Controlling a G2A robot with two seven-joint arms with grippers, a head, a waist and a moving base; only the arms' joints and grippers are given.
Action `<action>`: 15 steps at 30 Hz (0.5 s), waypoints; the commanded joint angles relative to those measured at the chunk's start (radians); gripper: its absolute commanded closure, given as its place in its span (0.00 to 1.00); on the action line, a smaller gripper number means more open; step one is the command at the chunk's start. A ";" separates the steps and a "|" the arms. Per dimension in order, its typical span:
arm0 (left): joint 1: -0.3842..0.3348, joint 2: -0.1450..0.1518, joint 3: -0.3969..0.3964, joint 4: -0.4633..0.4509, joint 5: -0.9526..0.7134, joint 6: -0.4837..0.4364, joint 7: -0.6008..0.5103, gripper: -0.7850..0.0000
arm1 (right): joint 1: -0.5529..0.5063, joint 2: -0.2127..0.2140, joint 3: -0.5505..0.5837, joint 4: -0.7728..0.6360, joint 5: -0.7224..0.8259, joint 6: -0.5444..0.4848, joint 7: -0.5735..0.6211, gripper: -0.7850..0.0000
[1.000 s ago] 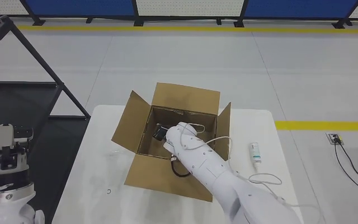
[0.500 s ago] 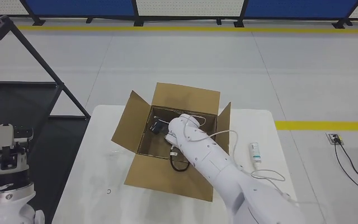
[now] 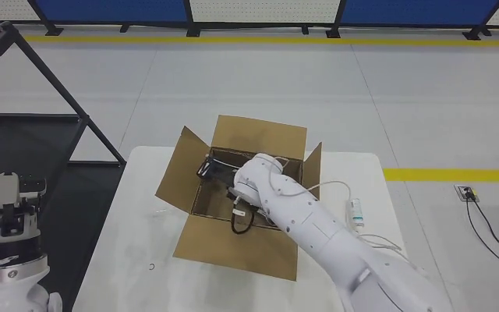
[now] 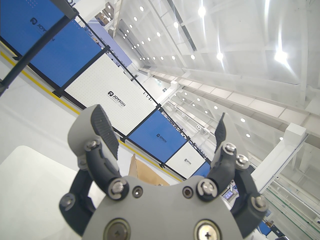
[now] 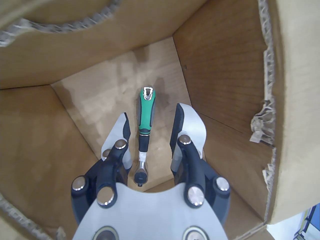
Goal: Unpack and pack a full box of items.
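The ratchet wrench (image 5: 144,126) lies flat on the floor of the cardboard box (image 5: 217,76), alone in the part of the floor that shows. The right pincer (image 5: 152,112) hangs directly over it inside the box, released, with one finger on each side of the green handle. The wrench's long axis runs straight out from the wrist, the drive head nearest the palm and the handle's end farthest off. It therefore lies along the fingers and across their line of closing, so I judge that a plain descent and squeeze would catch the handle across its narrow width with no turn of the wrist. The fingertips do not yet touch the floor. The left pincer (image 4: 160,116) is also released, points up toward the ceiling away from the box, and is the farther of the two. A small white tube (image 3: 355,212) lies on the counter (image 3: 132,234) just beside the box's right flap.
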 commanded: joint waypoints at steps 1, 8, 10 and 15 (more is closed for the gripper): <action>0.000 0.000 0.000 0.000 0.000 0.000 0.000 0.00 | -0.054 0.053 0.050 -0.179 -0.039 0.023 0.064 0.44; 0.000 0.000 0.000 0.000 0.000 0.000 0.000 0.00 | -0.470 0.248 0.382 -0.979 -0.221 -0.042 0.301 0.24; 0.000 0.000 0.000 0.000 0.000 0.000 0.000 0.00 | -0.568 0.272 0.460 -1.117 -0.232 -0.072 0.285 0.22; 0.000 0.000 0.000 0.000 0.000 0.000 0.000 0.00 | -0.717 0.299 0.613 -1.326 -0.238 -0.026 0.158 0.15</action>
